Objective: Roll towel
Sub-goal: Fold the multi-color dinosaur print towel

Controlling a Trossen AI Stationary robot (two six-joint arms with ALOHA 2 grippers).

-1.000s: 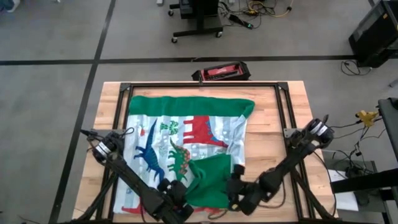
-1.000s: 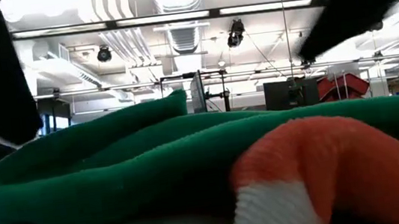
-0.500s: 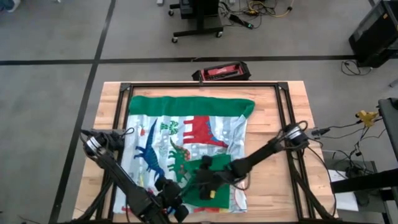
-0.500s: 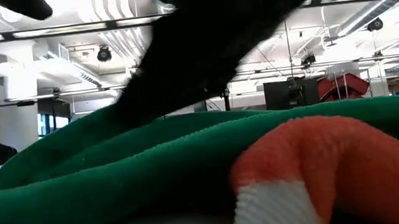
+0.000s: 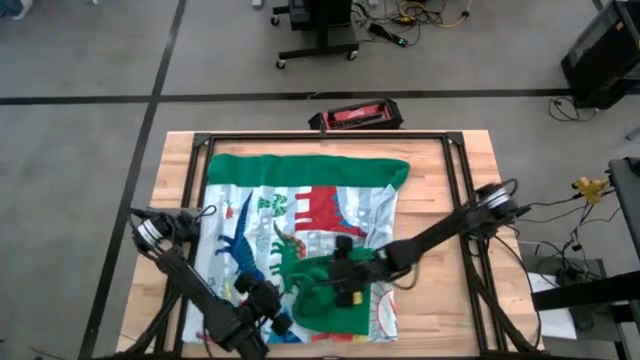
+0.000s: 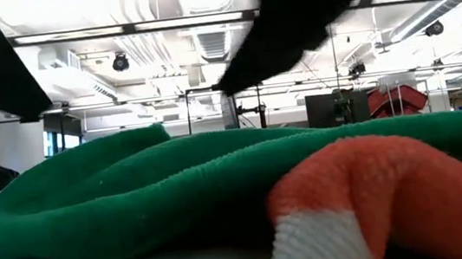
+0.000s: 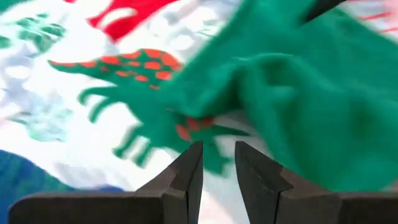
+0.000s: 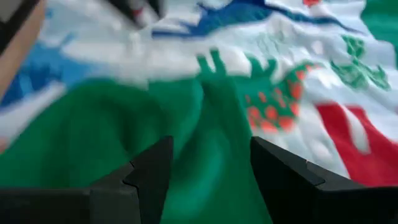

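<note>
right gripper [image 5: 343, 283] swung inward over towel [image 5: 300, 215] fold, left gripper [image 5: 262, 303] narrowed (slightly)

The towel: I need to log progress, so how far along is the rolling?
Done: the towel has its near green edge folded over into a loose flap, no tight roll. In hand: the right gripper hovers open over that flap, and the left gripper is beside it, fingers slightly apart and holding nothing. Left: most of the towel lies flat on the table, unrolled.
</note>
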